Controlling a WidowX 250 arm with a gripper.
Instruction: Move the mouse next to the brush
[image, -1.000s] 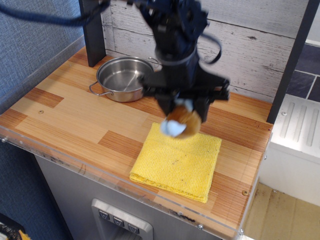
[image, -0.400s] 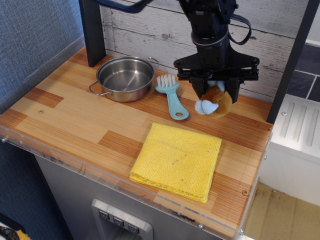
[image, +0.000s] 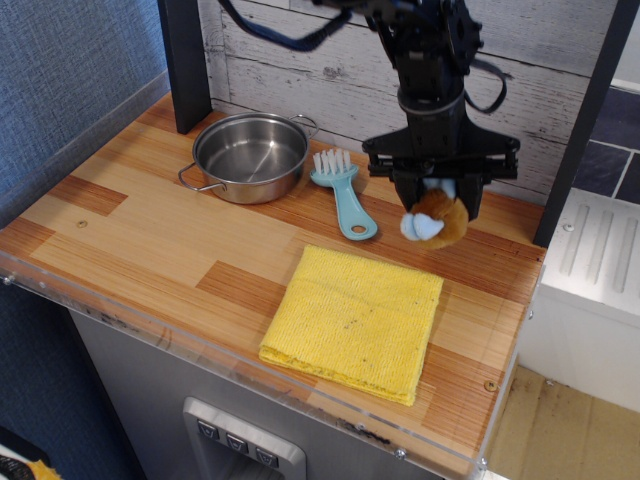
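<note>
Mouse (image: 436, 219): brown body, pale blue head. Brush (image: 342, 190): teal, white bristles. Cloth (image: 354, 320): yellow. Pot (image: 249, 156): silver metal. Counter (image: 150, 235): striped orange-brown wood. End effector (image: 438, 199): black.

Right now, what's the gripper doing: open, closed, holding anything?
Gripper: closed on the mouse, to the right of the brush.

Bright even light, soft shadows, glare in pot (image: 250, 150) (mild), sharp overall, slight grain
</note>
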